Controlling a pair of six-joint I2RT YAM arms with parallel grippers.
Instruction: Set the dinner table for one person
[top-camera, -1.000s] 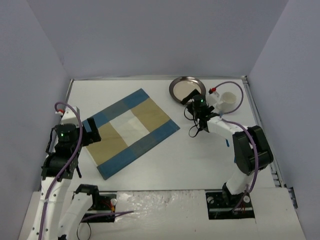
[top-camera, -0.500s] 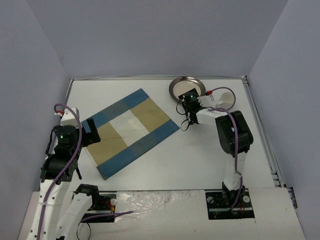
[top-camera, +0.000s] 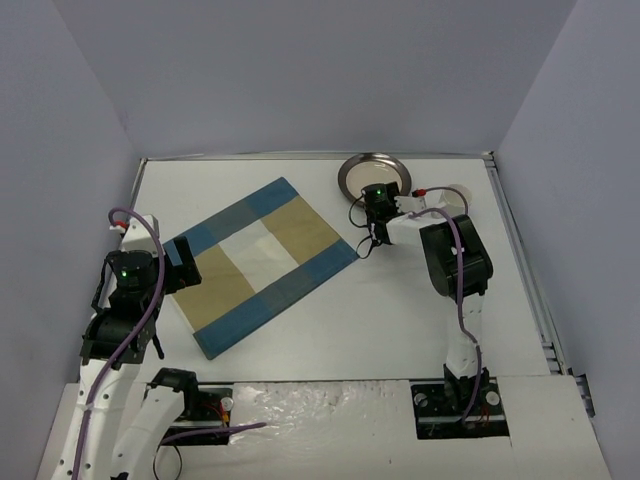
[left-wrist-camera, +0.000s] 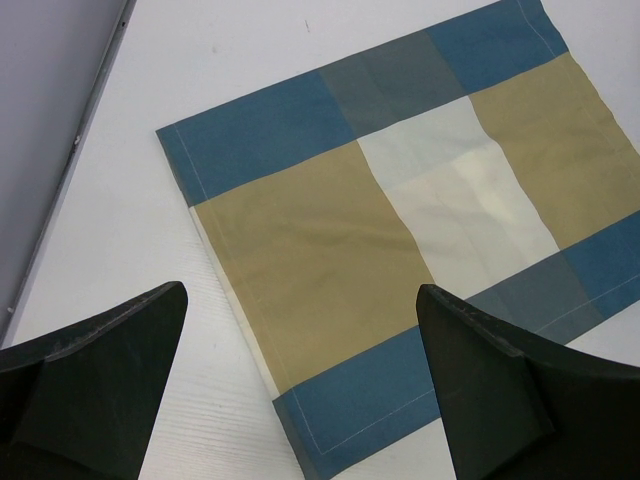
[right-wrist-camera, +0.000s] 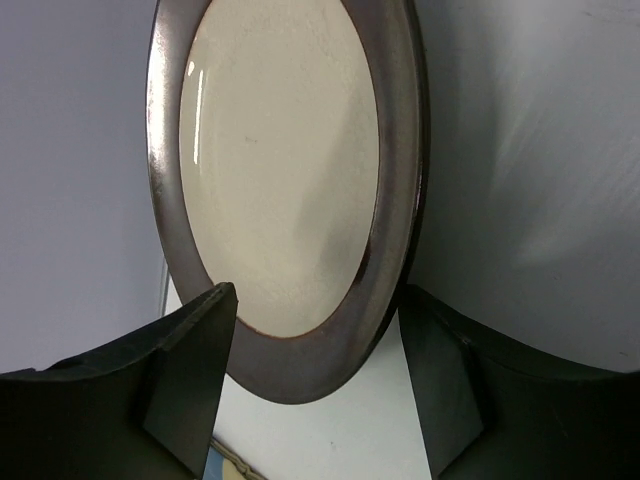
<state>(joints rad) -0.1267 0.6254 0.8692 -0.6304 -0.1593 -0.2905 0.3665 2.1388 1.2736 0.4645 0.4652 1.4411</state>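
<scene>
The white dinner table (top-camera: 400, 320) holds a blue-and-tan placemat (top-camera: 265, 262) lying askew at centre left. A dark-rimmed plate with a cream centre (top-camera: 375, 172) lies at the back, right of centre. My right gripper (top-camera: 372, 196) is open at the plate's near edge. In the right wrist view the plate (right-wrist-camera: 285, 170) takes up the upper middle of the frame and the open gripper (right-wrist-camera: 315, 340) has a finger on each side of the near rim. My left gripper (top-camera: 178, 258) is open and empty over the placemat's left end, and the left wrist view shows the placemat (left-wrist-camera: 400, 220) between the fingers (left-wrist-camera: 110, 360).
A white cup (top-camera: 458, 191) stands at the back right, partly hidden by the right arm. Grey walls enclose the table on the left, back and right. A metal rim (top-camera: 520, 250) runs along the right edge.
The right arm has swung left and folded in, carrying its gripper from beside the cup to the plate's near rim. The left arm and placemat have not moved.
</scene>
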